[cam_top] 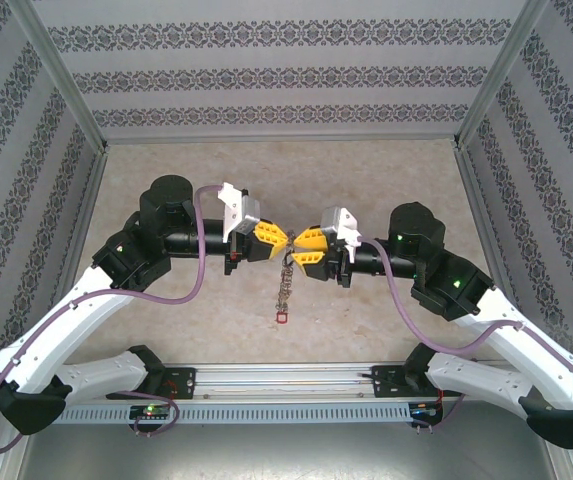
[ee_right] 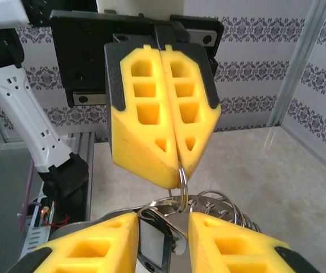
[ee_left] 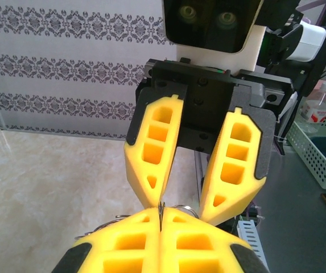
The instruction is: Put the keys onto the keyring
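The left gripper (cam_top: 282,244) pinches the thin grey keyring (ee_right: 182,177) above the middle of the table (cam_top: 386,190); its bunch of keys (cam_top: 286,285) hangs straight down. A small silver key (ee_right: 177,236) with a black tag (ee_right: 153,244) lies lengthways between the right gripper's (cam_top: 300,250) parted fingers. I cannot tell if they squeeze it.

- The keyring (ee_right: 182,177), a thin grey hoop, stood upright, pinched in the left claw (ee_right: 178,170). Smaller rings (ee_right: 222,202) and keys hung from it, with a red tag (cam_top: 282,318) (lowest of all).
- The key (ee_right: 151,244), silver with a dark tag, sat between the right claw's parted fingers, just beside the hoop.
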You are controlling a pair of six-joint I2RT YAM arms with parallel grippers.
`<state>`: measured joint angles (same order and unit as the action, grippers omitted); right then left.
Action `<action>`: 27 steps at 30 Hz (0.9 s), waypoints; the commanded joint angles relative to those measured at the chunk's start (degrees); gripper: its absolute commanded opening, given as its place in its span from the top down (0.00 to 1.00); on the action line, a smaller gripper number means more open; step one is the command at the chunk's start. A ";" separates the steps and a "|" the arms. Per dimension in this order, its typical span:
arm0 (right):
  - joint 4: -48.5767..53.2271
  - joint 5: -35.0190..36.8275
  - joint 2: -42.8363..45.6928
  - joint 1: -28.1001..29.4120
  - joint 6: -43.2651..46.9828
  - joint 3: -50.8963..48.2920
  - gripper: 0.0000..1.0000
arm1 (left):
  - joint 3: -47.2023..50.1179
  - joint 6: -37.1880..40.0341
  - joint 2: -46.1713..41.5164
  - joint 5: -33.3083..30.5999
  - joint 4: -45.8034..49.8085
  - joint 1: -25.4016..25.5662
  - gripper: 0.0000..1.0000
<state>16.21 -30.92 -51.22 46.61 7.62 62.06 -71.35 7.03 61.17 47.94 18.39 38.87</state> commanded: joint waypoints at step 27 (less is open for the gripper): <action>-4.36 3.72 -4.34 -0.37 0.56 1.06 0.93 | 5.22 -6.56 -2.62 -8.13 -16.12 -0.64 1.00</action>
<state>14.31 -25.91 -54.72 46.22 7.64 62.13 -67.20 4.56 59.81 41.65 12.97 38.50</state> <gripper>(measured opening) 0.074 0.046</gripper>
